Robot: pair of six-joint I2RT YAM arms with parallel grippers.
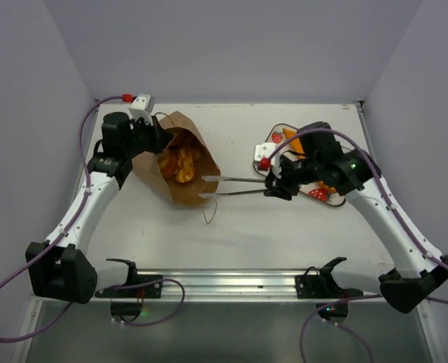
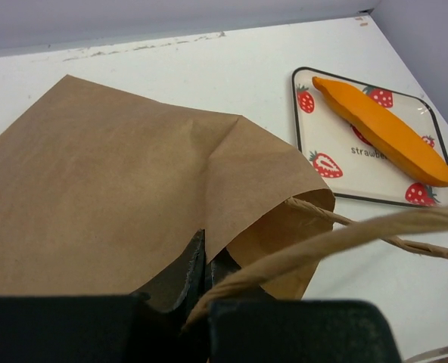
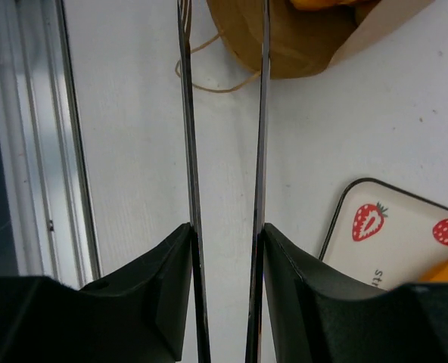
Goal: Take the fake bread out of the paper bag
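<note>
tongs poised at the bag's mouth, left arm holding it open

right gripper [image 3: 225,249] is clamped round the metal tongs [image 3: 186,128], blades apart, tips right at the rim of the paper bag [image 1: 188,193] and aimed at the orange fake bread [image 1: 180,162] heaped inside. left gripper [image 2: 206,271] pinches the bag's upper edge, apparently so the mouth gapes and the bag can't slide (a string handle [image 1: 209,214] trails loose on the table [image 1: 284,234]). one baguette [image 2: 383,128] already lies on the strawberry tray [image 2: 390,178], well apart from the bag.

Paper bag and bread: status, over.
Left gripper shut on paper bag rim. Right gripper shut on tongs, tips at bag mouth. Bread pieces inside; one baguette on tray. Nothing blocking.
</note>
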